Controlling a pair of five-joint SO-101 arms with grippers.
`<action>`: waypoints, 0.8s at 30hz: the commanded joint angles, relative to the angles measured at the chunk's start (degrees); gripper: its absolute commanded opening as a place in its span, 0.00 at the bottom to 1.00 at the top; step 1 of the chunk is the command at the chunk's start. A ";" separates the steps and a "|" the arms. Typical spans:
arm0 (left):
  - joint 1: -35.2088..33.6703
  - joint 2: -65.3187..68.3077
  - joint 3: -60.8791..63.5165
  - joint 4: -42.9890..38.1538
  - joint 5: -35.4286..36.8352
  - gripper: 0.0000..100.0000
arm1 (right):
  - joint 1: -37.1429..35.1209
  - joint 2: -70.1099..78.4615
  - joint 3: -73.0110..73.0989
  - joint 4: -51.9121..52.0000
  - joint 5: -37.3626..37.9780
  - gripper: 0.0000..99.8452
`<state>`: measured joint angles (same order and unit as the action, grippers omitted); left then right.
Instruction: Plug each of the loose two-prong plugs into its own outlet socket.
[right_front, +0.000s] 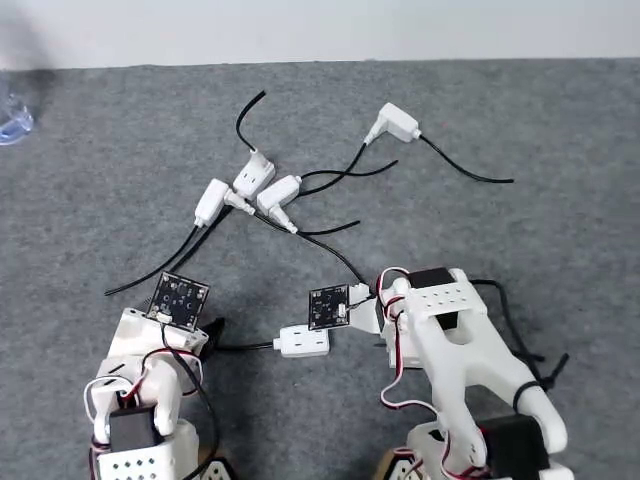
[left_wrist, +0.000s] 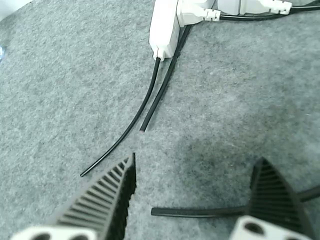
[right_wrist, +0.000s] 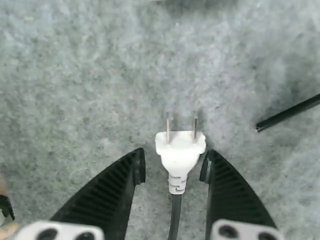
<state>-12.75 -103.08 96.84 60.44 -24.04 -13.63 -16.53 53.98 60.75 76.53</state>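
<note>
- Two-prong plug (right_wrist: 180, 147) lies flat on the grey desk (right_wrist: 75, 60), white, with its prongs pointing away from the right pincer (right_wrist: 172, 157).
- That pincer is spread either side of the plug body, apparently lined up to clamp it.
- Left pincer (left_wrist: 196, 161) hangs spread, holding nothing, likely waiting.
- An outlet socket (right_front: 303, 342) sits nearby.

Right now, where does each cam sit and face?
High view: fixed above, looking down on the grey mat; left arm and right arm at the bottom.
Left wrist view: on the left arm, looking down past its open jaws at a white connector and black cords.
Right wrist view: on the right arm, looking down at a two-prong plug between its open jaws.
Shared: high and left wrist both show that connector.
</note>
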 joint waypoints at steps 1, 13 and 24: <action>0.00 -1.05 -0.48 -0.26 0.35 0.34 | 0.04 -1.27 -0.26 0.31 0.62 0.18; 0.00 -1.05 -0.48 -0.26 0.35 0.34 | 0.04 -1.36 4.92 -8.04 3.52 0.10; 2.64 -1.23 -0.57 -0.26 0.62 0.34 | -0.04 -3.74 2.37 -3.12 3.34 0.01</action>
<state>-12.57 -103.08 96.84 60.44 -24.04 -13.27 -18.55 58.46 53.36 79.43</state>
